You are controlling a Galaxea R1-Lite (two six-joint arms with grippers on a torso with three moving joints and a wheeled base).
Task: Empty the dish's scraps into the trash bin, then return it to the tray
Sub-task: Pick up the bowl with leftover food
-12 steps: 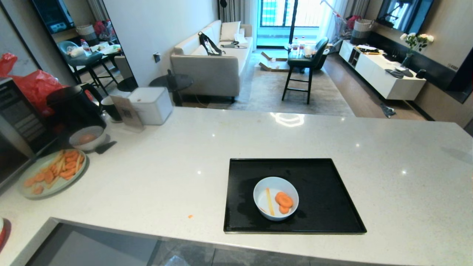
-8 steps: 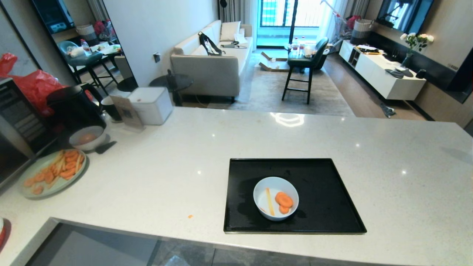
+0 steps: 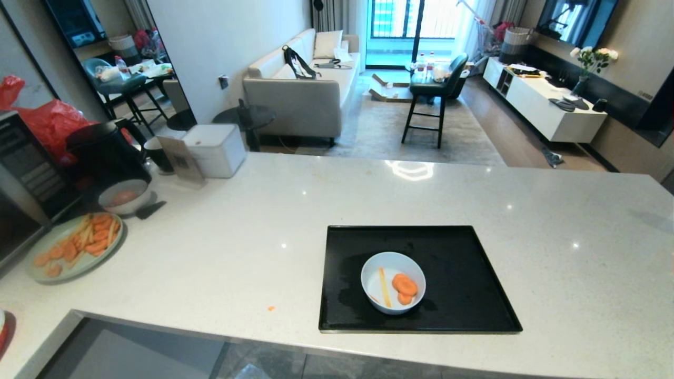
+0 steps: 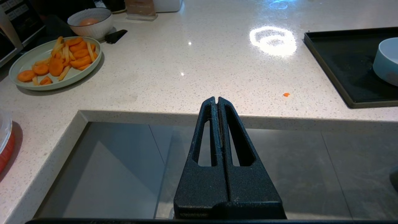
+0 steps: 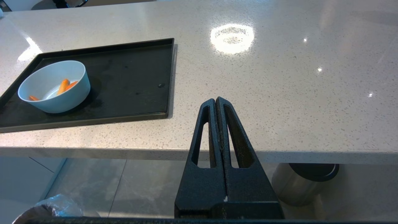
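The dish point(image 3: 393, 282), a small white bowl, sits on the black tray point(image 3: 458, 263) near its front edge. Inside are the scraps point(image 3: 404, 287): orange round slices and a thin yellow stick. The right wrist view shows the dish point(image 5: 54, 87) and the tray point(image 5: 130, 81) to one side. My right gripper point(image 5: 215, 99) is shut and empty, level with the counter's front edge. The left gripper point(image 4: 216, 99) is also shut and empty, before the counter edge, with the dish point(image 4: 387, 62) far off to the side. A crinkled clear liner of the trash bin point(image 5: 53, 207) peeks in low on the floor. Neither arm is in the head view.
A pale green plate point(image 3: 73, 245) heaped with orange and yellow pieces lies at the counter's left. A greyish bowl point(image 3: 125, 196), a black kettle point(image 3: 105, 152) and a white box point(image 3: 216, 149) stand behind it. An orange crumb point(image 3: 271, 308) lies near the counter's front. A black-topped steel bin point(image 5: 304, 183) stands under the counter.
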